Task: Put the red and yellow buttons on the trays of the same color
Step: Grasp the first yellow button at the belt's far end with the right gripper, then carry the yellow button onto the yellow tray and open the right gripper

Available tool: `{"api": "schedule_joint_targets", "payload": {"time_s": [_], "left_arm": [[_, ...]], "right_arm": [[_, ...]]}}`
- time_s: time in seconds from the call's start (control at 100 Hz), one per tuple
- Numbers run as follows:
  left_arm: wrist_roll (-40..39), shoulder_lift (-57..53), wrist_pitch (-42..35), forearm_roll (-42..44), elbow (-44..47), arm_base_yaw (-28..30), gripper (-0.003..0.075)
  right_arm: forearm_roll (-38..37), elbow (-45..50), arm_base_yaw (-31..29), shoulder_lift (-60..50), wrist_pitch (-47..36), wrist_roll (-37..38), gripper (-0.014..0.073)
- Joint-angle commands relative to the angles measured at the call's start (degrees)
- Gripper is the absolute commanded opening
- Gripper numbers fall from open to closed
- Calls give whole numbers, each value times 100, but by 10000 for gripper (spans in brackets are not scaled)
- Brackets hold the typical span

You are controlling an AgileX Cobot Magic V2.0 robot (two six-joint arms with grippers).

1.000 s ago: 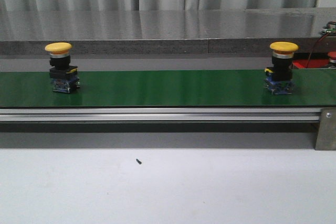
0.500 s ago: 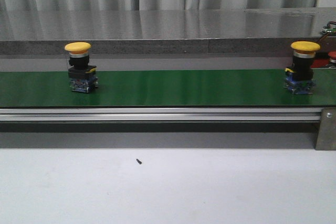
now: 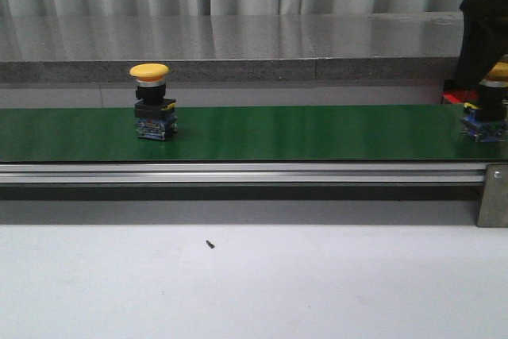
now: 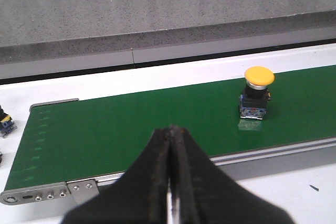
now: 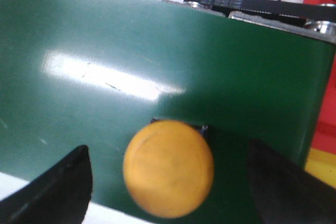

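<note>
Two yellow buttons stand upright on the green belt [image 3: 317,132]. One yellow button [image 3: 152,102] is left of the middle and also shows in the left wrist view [image 4: 257,90]. The other yellow button [image 3: 486,113] is at the belt's right end, partly covered by my right gripper [image 3: 480,45]. In the right wrist view its yellow cap [image 5: 168,167] lies between the spread fingers of the open right gripper [image 5: 167,153], not touching them. My left gripper [image 4: 170,129] is shut and empty, over the belt's near edge. No red button shows. A red tray [image 5: 324,30] lies beyond the belt's end.
A yellow surface [image 5: 321,167] shows beside the red tray, at the picture's edge. The belt's aluminium rail [image 3: 238,172] runs along the front, with a bracket [image 3: 492,196] at its right end. A grey ledge [image 3: 238,69] stands behind the belt. A small dark speck [image 3: 209,244] lies on the white table.
Both yellow buttons have travelled to the right along the belt. My right gripper has come into the front view, above the right-hand button.
</note>
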Motion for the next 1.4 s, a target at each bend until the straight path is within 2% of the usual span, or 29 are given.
{"api": "schedule_joint_targets", "payload": {"time_s": [0.0, 0.19, 0.27, 0.53, 0.77, 0.99, 1.39], "left_arm": [[3, 22, -352, -191, -169, -47, -20], [3, 22, -352, -191, -169, -47, -20], [3, 22, -352, -191, -169, -47, -20], [3, 22, -367, -191, -169, -47, -20], [3, 22, -367, -191, -169, -47, -20], [3, 22, -372, -191, -169, -47, -20], [3, 22, -380, -191, -169, -47, -20]], "right_arm": [[-124, -345, -9, 34, -150, -66, 531], [-157, -526, -9, 291, 233, -66, 290], [-157, -590, -16, 291, 464, -66, 247], [-199, -720, -342, -51, 1116, 17, 245], [-199, -434, -1435, -358, 1255, 17, 245], [-127, 142, -2245, -350, 556, 17, 245], [346, 391, -2175, 313, -376, -95, 245]]}}
